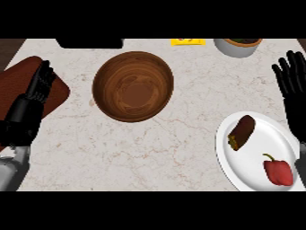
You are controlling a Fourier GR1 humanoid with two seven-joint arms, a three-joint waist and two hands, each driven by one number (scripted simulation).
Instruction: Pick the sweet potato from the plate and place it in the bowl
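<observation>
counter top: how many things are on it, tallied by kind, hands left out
Wooden bowl: 1
White plate: 1
Vegetables on the plate: 2, the sweet potato and a red pepper
Brown cutting board: 1
White pot at the far edge: 1
Yellow item at the far edge: 1
Black item at the far edge: 1
Total: 8

The sweet potato lies on the white plate beside a red pepper, just left of the open right hand fingers. The wooden bowl sits right of the left hand fingers.
</observation>
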